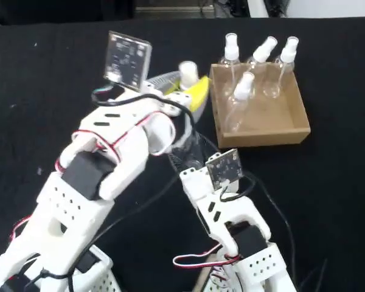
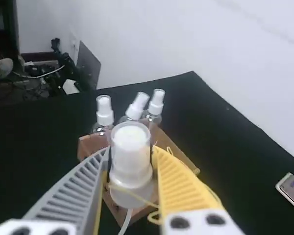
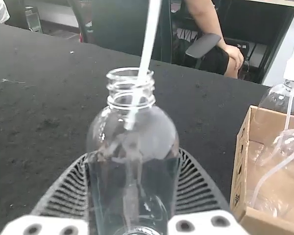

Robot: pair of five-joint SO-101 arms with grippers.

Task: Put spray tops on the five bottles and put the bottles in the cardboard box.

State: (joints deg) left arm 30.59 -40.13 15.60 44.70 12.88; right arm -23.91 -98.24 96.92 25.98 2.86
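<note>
Spray top (image 2: 131, 142) in left hand (image 2: 131, 164) — tube (image 3: 146, 44) inside bottle (image 3: 132, 147) neck.

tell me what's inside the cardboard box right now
Four clear bottles with white spray tops sit in the cardboard box: three along its far wall, one nearer the middle, leaning. The near wall covers the floor strip right behind it.

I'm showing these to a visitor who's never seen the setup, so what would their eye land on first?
Most likely the white spray top clamped in the left gripper, its tube dipping into the open neck of the clear bottle that the right gripper holds. Next, the cardboard box toward the table's far right in the high view, with four topped bottles inside.
</note>
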